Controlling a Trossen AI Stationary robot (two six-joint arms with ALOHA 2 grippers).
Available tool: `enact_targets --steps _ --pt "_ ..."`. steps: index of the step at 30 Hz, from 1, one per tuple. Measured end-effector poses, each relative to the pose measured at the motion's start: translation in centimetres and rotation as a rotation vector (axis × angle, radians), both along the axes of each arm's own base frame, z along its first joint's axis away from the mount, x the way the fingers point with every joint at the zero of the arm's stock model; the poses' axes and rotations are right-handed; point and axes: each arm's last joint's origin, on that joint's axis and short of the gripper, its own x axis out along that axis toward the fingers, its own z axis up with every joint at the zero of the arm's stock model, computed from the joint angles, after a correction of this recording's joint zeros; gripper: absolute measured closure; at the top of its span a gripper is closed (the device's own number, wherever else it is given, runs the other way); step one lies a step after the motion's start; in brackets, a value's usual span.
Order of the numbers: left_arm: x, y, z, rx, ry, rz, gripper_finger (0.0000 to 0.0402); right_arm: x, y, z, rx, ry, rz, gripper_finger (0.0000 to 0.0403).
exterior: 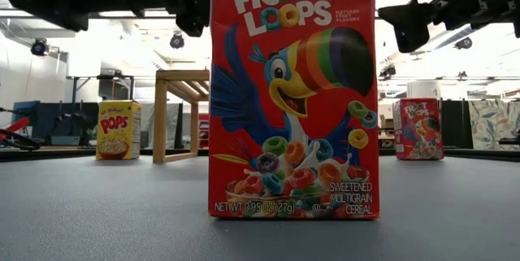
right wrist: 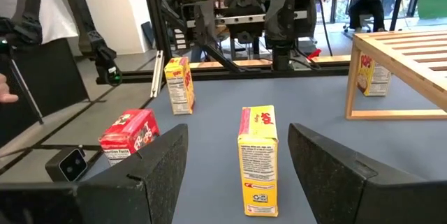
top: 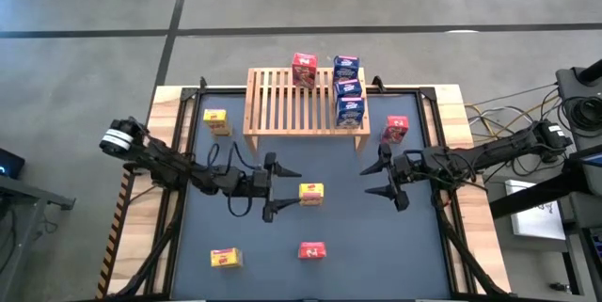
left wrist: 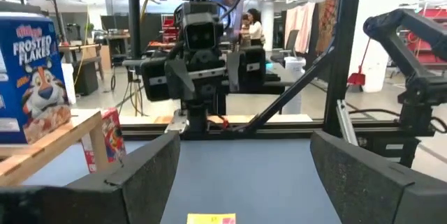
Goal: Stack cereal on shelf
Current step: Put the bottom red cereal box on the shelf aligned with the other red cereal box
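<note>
Left fingers point(top: 282, 194) open wide, holding nothing, hanging just beside the yellow box point(top: 311, 193) at mid-desk; in the left wrist view only the box top point(left wrist: 211, 218) peeks between the two dark fingers point(left wrist: 143, 175). Right fingers point(top: 388, 177) also spread, empty, across the desk point(top: 376, 246) from that same box and facing it; its wrist view shows the box point(right wrist: 258, 160) upright, centred between the fingers point(right wrist: 154, 165) but well ahead of them.

Step in hand looks like the left arm's pick of the yellow box. To do it well: drop lower so the pads meet the box faces rather than the top edge, keep the box centred, close squarely on the narrow sides so it doesn't tip. Height above the box is hard to judge from these views. Right arm should hold off to avoid a clash.

Shelf point(top: 306, 100) at the desk's far side: a red box point(top: 304, 70) and three blue boxes point(top: 348, 90) on its slats. Loose: a yellow box point(top: 215, 120) left of the shelf, a red point(top: 395, 130) to its right, a yellow point(top: 225, 258) and a red point(top: 311, 250) near the front edge.
</note>
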Motion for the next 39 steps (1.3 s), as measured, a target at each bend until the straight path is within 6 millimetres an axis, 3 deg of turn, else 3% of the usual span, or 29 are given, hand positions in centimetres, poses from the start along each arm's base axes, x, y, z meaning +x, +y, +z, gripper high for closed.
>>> enact_targets --steps 10,39 --pt "0.9 -0.2 -1.4 0.026 0.001 0.003 0.0098 0.0 0.0 -0.2 -0.004 0.008 -0.016 0.0168" --pt "0.9 -0.2 -1.9 -0.109 0.05 -0.006 0.0098 -0.6 -0.2 -2.3 0.055 0.059 -0.047 0.0168"
